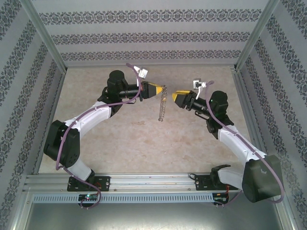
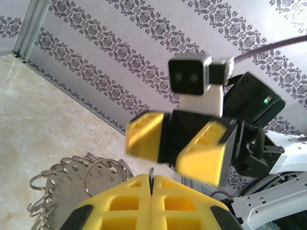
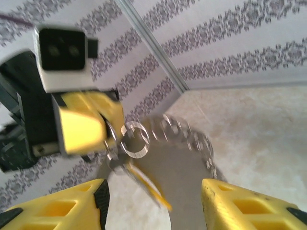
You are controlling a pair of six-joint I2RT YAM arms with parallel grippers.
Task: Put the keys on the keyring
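We found the left arm folded at the elbow and reaching forward over the bench (image 1: 144, 143). Its wrist was level, so the left pincer (image 1: 154, 90) pointed sideways at the keyring (image 1: 163, 108). Its yellow fingers were pressed together on the top of the keyring, and the left wrist view showed a thin sliver of metal between them. The keyring hung straight down from that grip with its silvery pieces bunched along it. We could not tell whether its lower end touched the bench.

The right arm mirrored this pose on the other side of the keyring, with the elbow bent and the wrist level. The right pincer (image 1: 177, 98) faced the keyring from just beside it, without touching it. Its fingers were spread wide, and the cluster of rings lay opposite the gap. In the right wrist view a slim piece (image 3: 149, 189) with a yellow-orange edge slanted below the rings. Blur prevented us from identifying it.
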